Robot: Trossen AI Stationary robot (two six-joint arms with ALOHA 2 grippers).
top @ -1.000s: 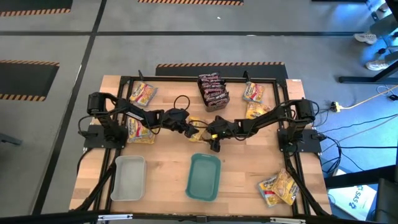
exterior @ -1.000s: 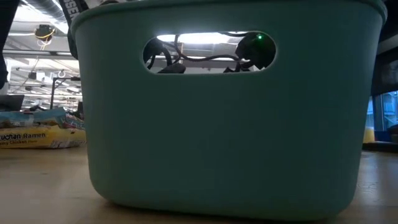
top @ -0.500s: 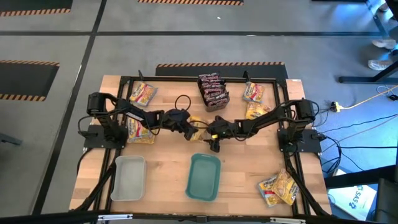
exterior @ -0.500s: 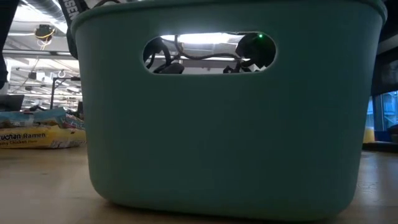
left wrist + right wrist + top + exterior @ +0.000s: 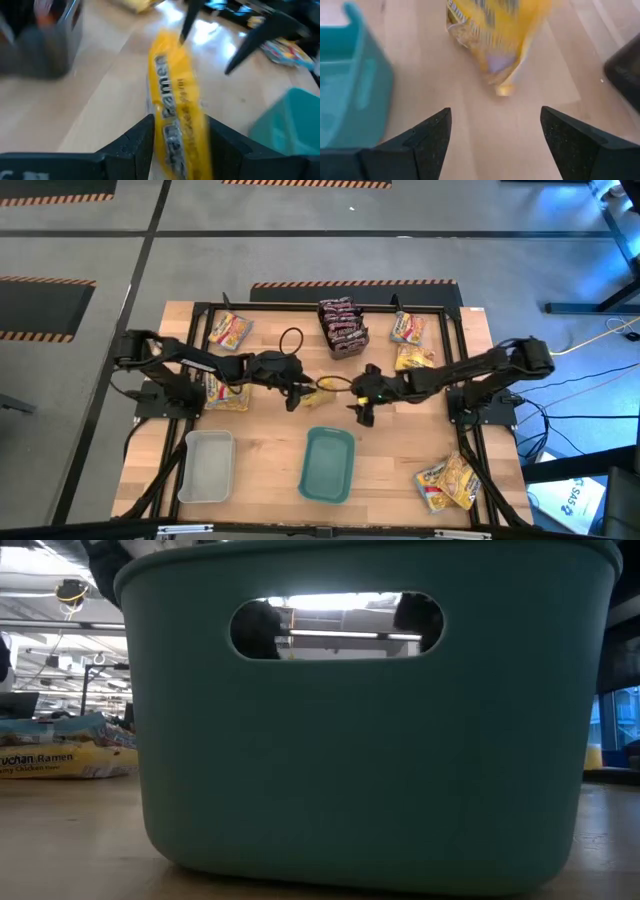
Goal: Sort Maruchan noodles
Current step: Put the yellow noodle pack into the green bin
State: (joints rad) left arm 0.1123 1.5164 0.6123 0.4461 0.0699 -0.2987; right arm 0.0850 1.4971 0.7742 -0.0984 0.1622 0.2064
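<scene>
The left pincer (image 5: 297,392) pinches a yellow packet (image 5: 319,392) of Maruchan noodles near the middle of the surface (image 5: 270,450), just behind the far rim of the teal tray (image 5: 329,464). In the left wrist view the packet (image 5: 176,112) stands on edge between the two dark fingers (image 5: 134,140), crinkled and probably only lightly held, though blur makes the grip hard to judge. The right pincer (image 5: 363,402) hangs spread just beside the packet's other end, holding nothing; its wrist view shows the wide gap between its fingers (image 5: 425,137) with the packet (image 5: 497,35) ahead and the teal tray (image 5: 350,90) to one side.

To do this step well, the left arm should keep the pinch firm, lift enough to clear the tray rim, and carry the packet over whichever tray takes yellow ones before letting go. The right arm would do best to stay clear, since the two pincers are close.

Other packets lie scattered: yellow ones at the far left corner (image 5: 229,330) and the left edge (image 5: 224,392), more by the far right corner (image 5: 407,328), a pair at the near right corner (image 5: 448,482), and a dark stack (image 5: 340,324) at the far edge's middle. A grey tray (image 5: 207,466) sits at the near left.

The surface is pale wood in a black frame. Around it is grey floor with striped hazard tape; the low view is mostly blocked by the teal tray wall (image 5: 370,740).
</scene>
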